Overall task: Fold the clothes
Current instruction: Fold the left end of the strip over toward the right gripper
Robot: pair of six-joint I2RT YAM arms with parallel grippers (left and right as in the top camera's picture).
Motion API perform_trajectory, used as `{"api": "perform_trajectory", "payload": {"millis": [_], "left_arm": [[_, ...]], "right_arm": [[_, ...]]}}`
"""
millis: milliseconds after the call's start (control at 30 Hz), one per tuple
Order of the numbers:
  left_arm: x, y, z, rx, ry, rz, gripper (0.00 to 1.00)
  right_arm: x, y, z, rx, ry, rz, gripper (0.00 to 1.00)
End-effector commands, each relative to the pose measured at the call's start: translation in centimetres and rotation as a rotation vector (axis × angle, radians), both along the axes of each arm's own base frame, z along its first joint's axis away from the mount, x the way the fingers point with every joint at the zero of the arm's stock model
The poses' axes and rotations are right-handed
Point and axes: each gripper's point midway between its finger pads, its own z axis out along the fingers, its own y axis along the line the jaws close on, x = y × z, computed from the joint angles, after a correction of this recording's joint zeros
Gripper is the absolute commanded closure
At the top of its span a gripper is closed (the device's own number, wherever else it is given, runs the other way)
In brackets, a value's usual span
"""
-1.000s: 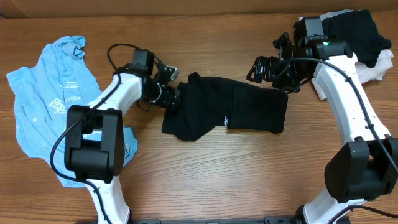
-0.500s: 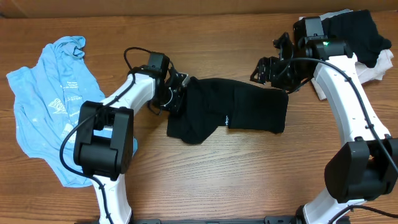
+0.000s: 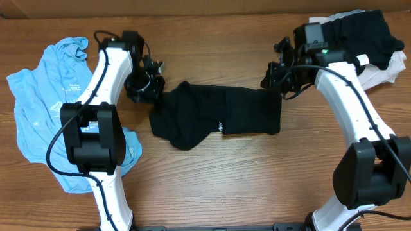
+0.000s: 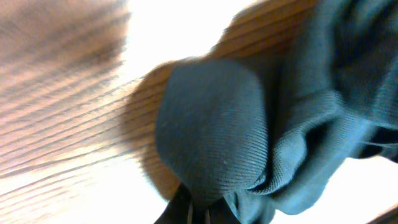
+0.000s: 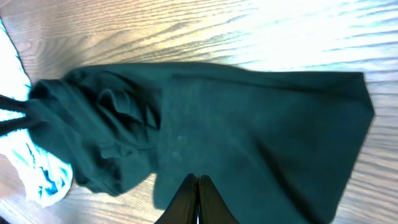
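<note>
The black garment (image 3: 231, 115) lies bunched across the middle of the table, with small white text (image 3: 219, 126) on its front edge. My left gripper (image 3: 155, 96) is shut on its left end, and cloth (image 4: 211, 124) bulges over the pinched fingertips (image 4: 199, 210). At the garment's far right corner my right gripper (image 3: 275, 86) is shut; its tips (image 5: 198, 185) meet above the far edge of the cloth (image 5: 261, 124). The light-blue T-shirt (image 3: 45, 109) is spread at the table's left end, and a bit of it (image 5: 43, 177) shows past the black cloth.
A heap of black and white clothes (image 3: 366, 35) sits at the far right corner, behind my right arm. A brown wall runs along the table's back edge (image 3: 205, 8). Bare wood (image 3: 244, 179) lies in front of the black garment.
My left gripper closed on the garment's left end and pulled it leftward; the whole garment slid left. My right gripper shut in the air above the far right corner.
</note>
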Motion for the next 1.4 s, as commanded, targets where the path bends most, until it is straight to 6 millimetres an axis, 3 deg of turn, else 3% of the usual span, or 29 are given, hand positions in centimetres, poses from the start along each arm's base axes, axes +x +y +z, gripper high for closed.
{"api": "perform_trajectory", "payload": {"millis": [0, 267, 533, 600, 767, 900, 1167, 1300, 1367], "left_arm": [[1.0, 0.2, 2.3, 0.026, -0.051, -0.042, 0.96], [1.6, 0.2, 6.6, 0.031, -0.087, -0.041, 0.96], [1.6, -0.6, 11.5, -0.009, -0.141, -0.034, 0.96], [1.6, -2.4, 12.5, -0.085, -0.152, -0.046, 0.96], [1.2, -8.9, 14.6, -0.323, -0.166, -0.099, 0.96], [1.0, -13.6, 15.0, -0.354, -0.171, -0.096, 0.96], [-1.4, -24.6, 15.3, -0.380, -0.218, -0.157, 0.96], [-2.6, -27.5, 14.4, -0.318, -0.246, -0.163, 0.96], [-3.0, -28.2, 13.3, -0.268, -0.243, -0.152, 0.96]], "right_arm": [[-0.8, 0.4, -3.2, 0.013, 0.061, 0.004, 0.96], [-2.3, 0.3, -9.9, 0.007, 0.174, 0.003, 0.96], [-3.4, 0.3, -14.1, -0.003, 0.282, -0.001, 0.96], [-3.5, 0.2, -14.6, -0.004, 0.293, -0.001, 0.96], [-3.3, 0.3, -14.6, -0.001, 0.291, -0.014, 0.96], [-3.3, 0.6, -14.4, 0.022, 0.292, -0.012, 0.96], [-3.3, 0.7, -14.4, 0.030, 0.292, -0.011, 0.96], [-3.0, 1.4, -13.8, 0.082, 0.285, -0.005, 0.96], [-2.2, 1.6, -12.5, 0.141, 0.262, -0.009, 0.96]]}}
